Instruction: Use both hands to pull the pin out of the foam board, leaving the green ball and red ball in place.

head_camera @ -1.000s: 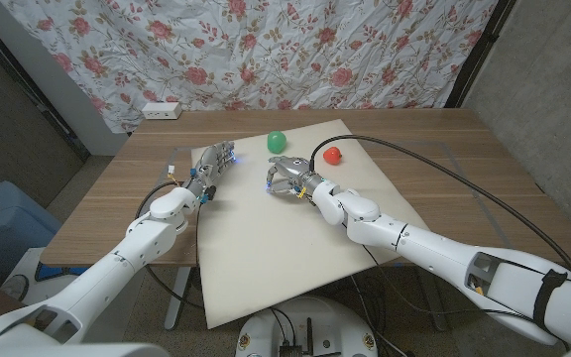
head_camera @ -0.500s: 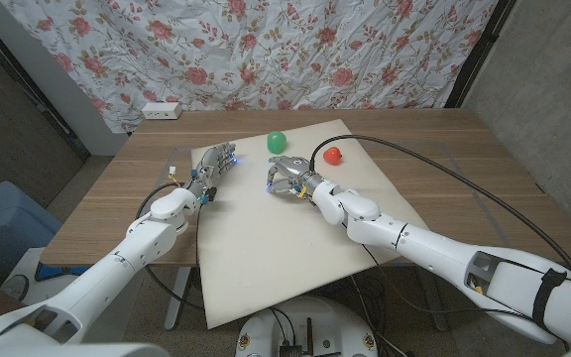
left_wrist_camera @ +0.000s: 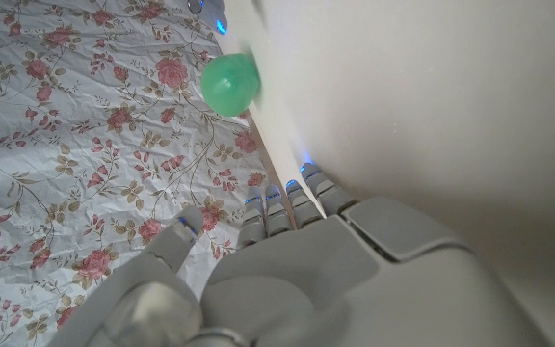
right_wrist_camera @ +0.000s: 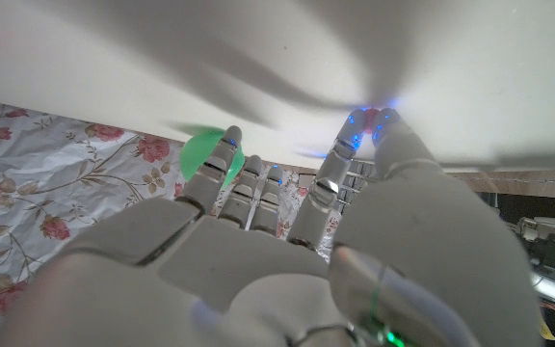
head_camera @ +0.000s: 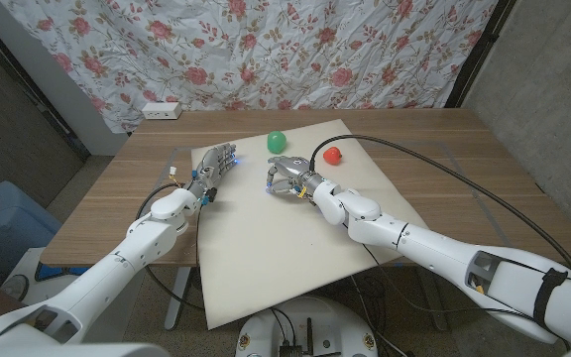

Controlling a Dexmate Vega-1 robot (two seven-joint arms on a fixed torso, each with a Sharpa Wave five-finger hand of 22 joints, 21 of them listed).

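A brown wooden tabletop (head_camera: 424,169) carries a large cream-white foam board (head_camera: 276,238), which lies slightly skewed and reaches from near the far edge to past the near edge, where its near corner overhangs. Behind the tabletop hangs a white cloth printed with red roses (head_camera: 266,50), and a white power strip (head_camera: 161,110) sits at the far left corner.

The right hand (head_camera: 285,177) is over the far half of the foam board, its fingers curled downward with the tips close together near the board's surface; the pictures do not settle whether anything is pinched between them, and the pin is too small to make out. The left hand (head_camera: 212,167) is at the board's left edge, towards the far side, fingers stretched out along that edge and slightly apart, holding nothing that can be seen.

A small green ball (head_camera: 277,141) stands on the board near its far edge, just beyond the right hand. A small red ball (head_camera: 332,155) stands near the board's far right corner, a little apart from the green one. A black cable (head_camera: 444,169) crosses the right side of the tabletop.
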